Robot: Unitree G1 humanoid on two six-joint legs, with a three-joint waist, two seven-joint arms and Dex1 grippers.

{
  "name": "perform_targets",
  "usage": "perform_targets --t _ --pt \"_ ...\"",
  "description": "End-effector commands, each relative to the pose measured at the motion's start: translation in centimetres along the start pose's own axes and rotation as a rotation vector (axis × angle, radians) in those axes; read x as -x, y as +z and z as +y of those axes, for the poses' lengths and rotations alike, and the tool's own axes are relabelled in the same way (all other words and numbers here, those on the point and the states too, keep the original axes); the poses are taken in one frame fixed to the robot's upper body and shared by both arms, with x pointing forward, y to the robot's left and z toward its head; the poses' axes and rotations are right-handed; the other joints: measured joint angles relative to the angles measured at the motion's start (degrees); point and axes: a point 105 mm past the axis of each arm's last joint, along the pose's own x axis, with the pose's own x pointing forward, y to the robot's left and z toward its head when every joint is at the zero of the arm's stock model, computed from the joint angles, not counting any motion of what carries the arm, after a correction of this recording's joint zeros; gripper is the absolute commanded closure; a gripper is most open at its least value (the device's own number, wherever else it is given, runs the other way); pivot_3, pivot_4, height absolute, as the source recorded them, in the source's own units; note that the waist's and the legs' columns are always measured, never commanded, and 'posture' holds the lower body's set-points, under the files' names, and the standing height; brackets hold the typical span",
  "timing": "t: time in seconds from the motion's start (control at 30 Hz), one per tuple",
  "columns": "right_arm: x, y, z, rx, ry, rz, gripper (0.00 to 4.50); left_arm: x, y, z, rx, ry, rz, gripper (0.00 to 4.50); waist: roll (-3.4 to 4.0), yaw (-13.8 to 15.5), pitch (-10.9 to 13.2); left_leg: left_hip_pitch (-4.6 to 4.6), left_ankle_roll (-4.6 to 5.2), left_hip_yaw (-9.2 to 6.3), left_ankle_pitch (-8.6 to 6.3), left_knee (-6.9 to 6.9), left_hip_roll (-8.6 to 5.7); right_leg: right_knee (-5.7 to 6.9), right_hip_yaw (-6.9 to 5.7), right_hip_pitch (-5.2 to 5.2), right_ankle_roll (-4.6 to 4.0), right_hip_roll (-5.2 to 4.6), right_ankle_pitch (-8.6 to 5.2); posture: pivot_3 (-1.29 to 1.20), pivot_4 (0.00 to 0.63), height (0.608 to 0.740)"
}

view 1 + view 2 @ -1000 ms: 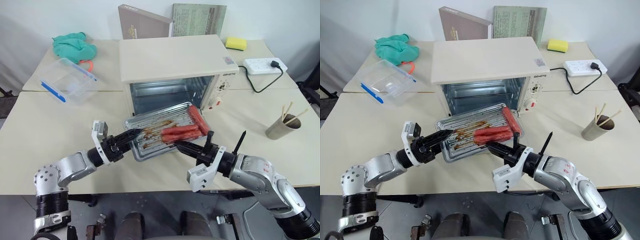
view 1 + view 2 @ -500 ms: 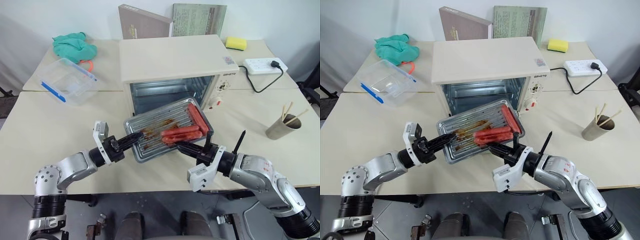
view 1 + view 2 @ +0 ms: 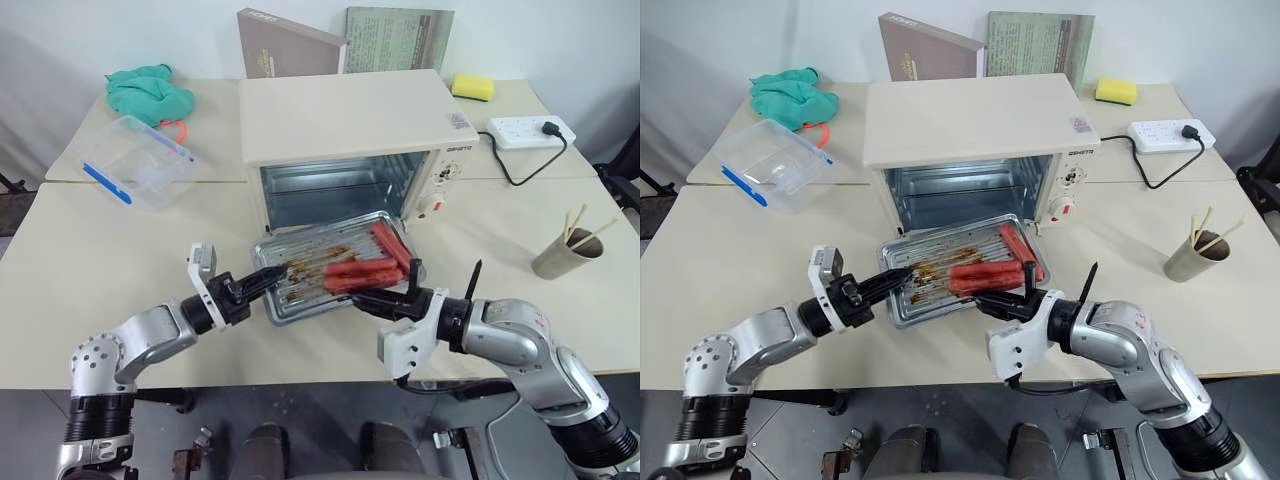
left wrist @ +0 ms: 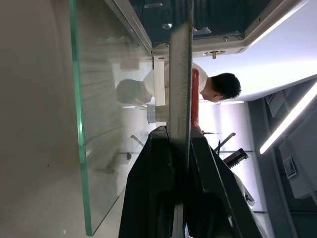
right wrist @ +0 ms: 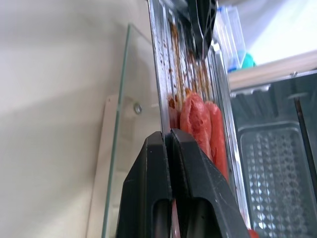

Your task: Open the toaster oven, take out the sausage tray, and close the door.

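The toaster oven (image 3: pixel 340 120) stands mid-table with its cavity open. Its glass door (image 5: pixel 130 148) lies folded down flat under the tray. The metal sausage tray (image 3: pixel 300 247), streaked with brown grease, hangs roughly level in front of the opening, with red sausages (image 3: pixel 362 270) on its right half. My left gripper (image 3: pixel 268 279) is shut on the tray's left rim. My right gripper (image 3: pixel 373 298) is shut on the tray's near rim, beside the sausages (image 5: pixel 197 119). The left wrist view looks along the tray's edge (image 4: pixel 181 79), clamped between the fingers (image 4: pixel 153 188).
A clear container with a blue lid (image 3: pixel 135 160) and a green cloth (image 3: pixel 150 90) lie at the back left. A power strip (image 3: pixel 525 130), a yellow sponge (image 3: pixel 470 87) and a paper cup of sticks (image 3: pixel 560 255) sit to the right. Boxes (image 3: pixel 290 45) lean behind the oven.
My left gripper has stayed shut on the tray's left rim. The tray, earlier tipped up at its right end, now hangs flatter and slightly lower.
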Motion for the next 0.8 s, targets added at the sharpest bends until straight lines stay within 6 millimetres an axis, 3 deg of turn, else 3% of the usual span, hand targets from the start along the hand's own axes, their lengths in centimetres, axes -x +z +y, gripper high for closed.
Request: perform_targets --t 0.03,0.4,0.6,0.8 --pt "0.0 1.3 -1.7 0.033 -0.063 -0.073 3.7 -0.3 -0.9 -0.7 -0.014 -0.031 0.035 4.5 0.0 0.0 0.0 0.0 0.0 0.01 0.0 0.0 0.0 0.0 0.0 0.0 0.0 0.0 0.0 0.0 0.15 0.74" --pt "0.5 1.7 -1.0 0.046 0.026 -0.142 0.03 -0.6 -0.7 -0.7 -0.002 -0.032 0.031 4.5 0.0 0.06 0.0 -0.01 0.0 0.01 0.0 0.01 0.0 -0.02 0.0 0.01 0.0 0.0 0.0 0.0 0.15 0.74" --pt "1.1 2.0 -1.0 0.011 0.065 -0.197 0.03 -0.5 -0.3 -0.3 0.014 -0.015 0.013 4.5 0.0 0.08 0.0 0.0 0.0 0.0 0.0 0.0 0.0 -0.02 0.0 0.01 0.0 0.0 0.0 0.0 0.15 0.74" --pt "3.3 1.4 -2.2 -0.266 0.134 -0.229 0.03 0.5 -0.2 -0.5 -0.002 -0.019 -0.005 4.5 -0.01 0.19 0.0 0.0 0.01 -0.01 0.0 0.01 0.0 -0.04 -0.01 0.04 0.0 0.0 0.0 0.0 0.15 0.74"
